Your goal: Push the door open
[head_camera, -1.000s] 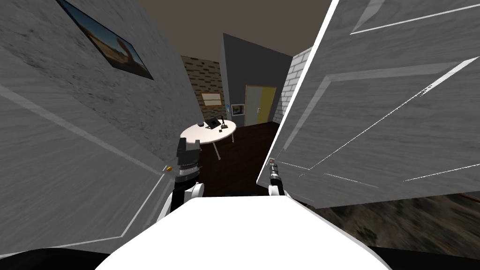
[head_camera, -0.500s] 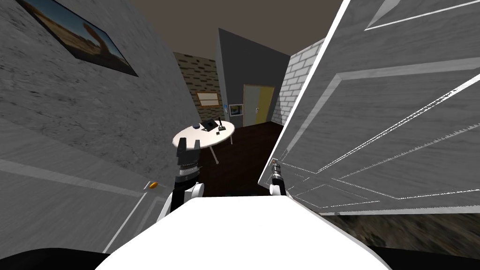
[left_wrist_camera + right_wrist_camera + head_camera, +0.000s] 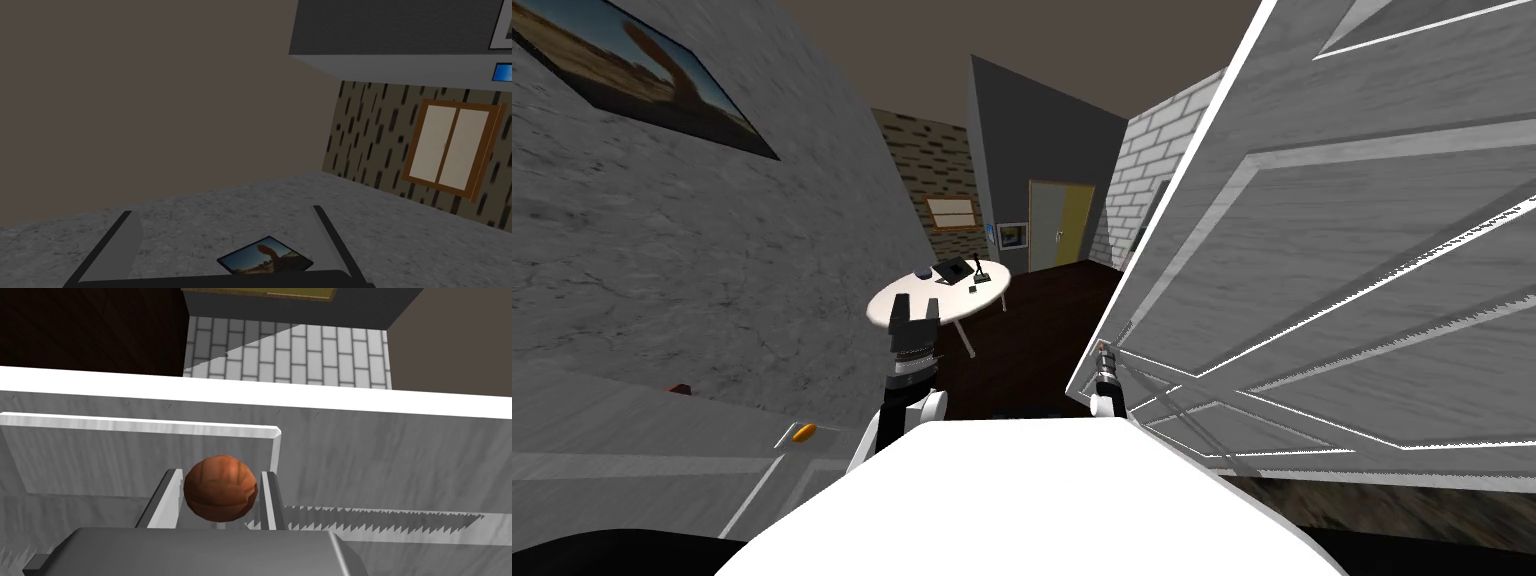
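Right end effector [image 3: 219, 474] clamps the brown knob [image 3: 220, 495] (ball-shaped) on the grey panelled door [image 3: 375, 453].

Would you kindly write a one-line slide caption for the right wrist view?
Right end effector shut on the round reddish-brown doorknob of the grey panelled door.

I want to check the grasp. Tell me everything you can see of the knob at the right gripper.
The knob is a round ball, reddish brown with a dull sheen and faint seams. It stands out from the pale grey panelled door, near its white edge. The right gripper is shut on it, one finger pressing each side. Its stem is hidden.
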